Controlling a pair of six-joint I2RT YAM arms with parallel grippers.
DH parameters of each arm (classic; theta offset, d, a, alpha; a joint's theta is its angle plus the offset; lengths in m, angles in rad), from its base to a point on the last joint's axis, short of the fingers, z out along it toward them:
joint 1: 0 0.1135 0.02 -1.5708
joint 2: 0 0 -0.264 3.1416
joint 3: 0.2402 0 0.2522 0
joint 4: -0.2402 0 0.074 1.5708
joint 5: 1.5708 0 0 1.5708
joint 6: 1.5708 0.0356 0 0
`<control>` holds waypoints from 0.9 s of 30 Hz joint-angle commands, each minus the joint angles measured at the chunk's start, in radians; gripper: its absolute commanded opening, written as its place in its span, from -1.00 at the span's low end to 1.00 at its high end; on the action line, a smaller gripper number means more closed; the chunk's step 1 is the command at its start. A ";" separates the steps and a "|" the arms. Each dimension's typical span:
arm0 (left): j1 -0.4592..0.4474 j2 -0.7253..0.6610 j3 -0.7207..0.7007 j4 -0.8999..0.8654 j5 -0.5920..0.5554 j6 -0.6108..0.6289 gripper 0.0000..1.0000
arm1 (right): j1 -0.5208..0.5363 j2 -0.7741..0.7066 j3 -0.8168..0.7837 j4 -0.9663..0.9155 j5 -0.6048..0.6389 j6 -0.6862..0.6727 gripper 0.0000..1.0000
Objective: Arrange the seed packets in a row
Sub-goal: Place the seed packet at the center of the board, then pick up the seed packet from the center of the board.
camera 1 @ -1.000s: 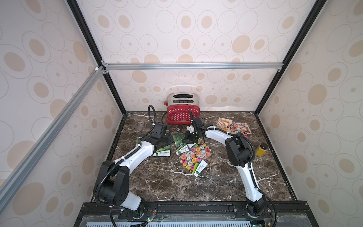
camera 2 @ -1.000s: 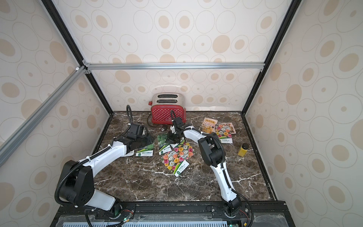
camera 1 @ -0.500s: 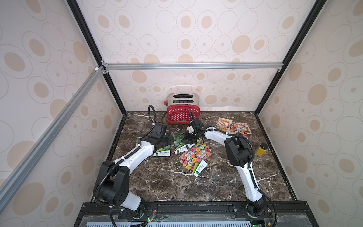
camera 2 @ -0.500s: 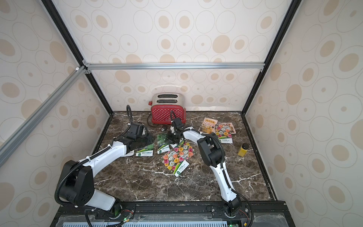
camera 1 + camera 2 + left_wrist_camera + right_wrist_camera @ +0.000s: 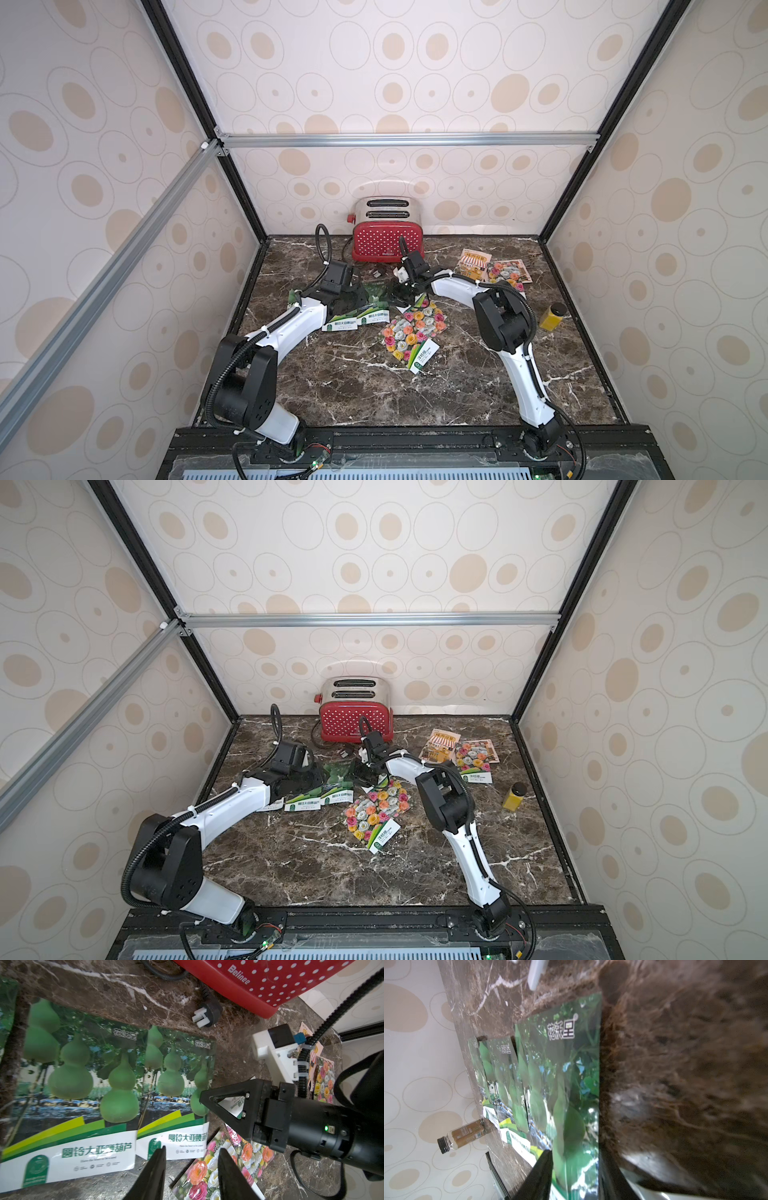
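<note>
The right-hand gourd packet has shifted left and straightened over the last second, up against its neighbour; both arms nearly keep their places in both top views.

Item: seed packets [image 5: 376,316], flat and glossy, row only begun.
- Location: three gourd packets [image 5: 68,1084] lie side by side left of the middle of the tabletop [image 5: 374,395]. A flower packet [image 5: 411,332] lies askew just beside them. A shop packet [image 5: 473,264] and another flower packet [image 5: 507,274] lie well apart, toward the right wall.
- Handling (a judgement): light, thin and slick. They would probably bend rather than lift flat. Best taken by a free corner or short edge, or slid along the stone.
- Right tool [image 5: 576,1169]: fingers apart, straddling a gourd packet, clamped on nothing.
- Left tool [image 5: 191,1169]: fingers apart and empty, over the seam between gourd and flower prints.
- Surroundings: red toaster [image 5: 388,245] behind, its plug [image 5: 207,1014] loose on the stone; yellow jar [image 5: 552,316] at the right.
</note>
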 commanded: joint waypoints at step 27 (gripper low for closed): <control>-0.011 0.189 0.051 0.063 0.047 0.007 -0.17 | -0.092 -0.199 -0.380 -0.037 0.126 -0.103 -0.13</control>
